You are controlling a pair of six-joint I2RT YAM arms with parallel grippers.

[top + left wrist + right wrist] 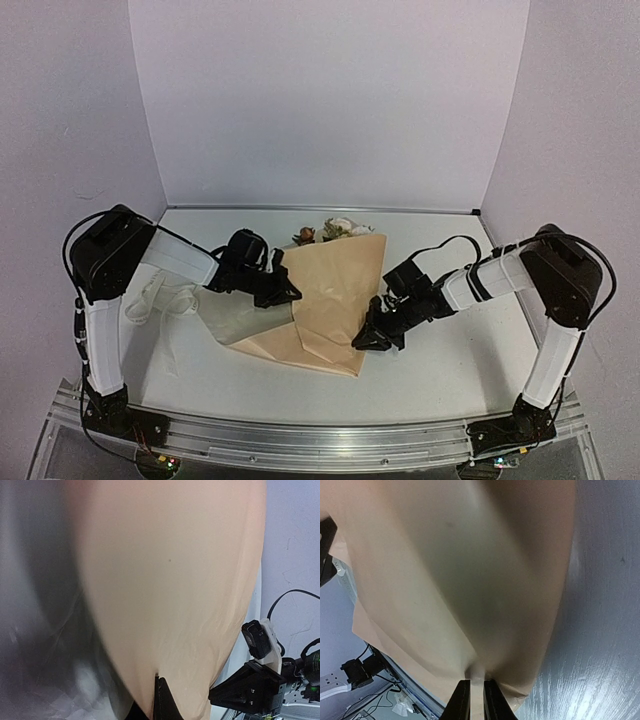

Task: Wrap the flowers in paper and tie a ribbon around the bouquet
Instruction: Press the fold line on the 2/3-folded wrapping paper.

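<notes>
A white table (430,370) inside pale lilac walls (330,100) carries the paper (335,290), folded over into a cone lying between the two pincers. The left gripper (290,293) is pressed together on the paper's left fold. The right gripper (366,340) pinches the near right edge, with a strip of sheet caught between its fingers (461,700). The flowers (338,229) poke out of the cone's far end, beyond both pincers. The ribbon (160,296) lies bunched behind the left gripper, beneath that arm.
</notes>
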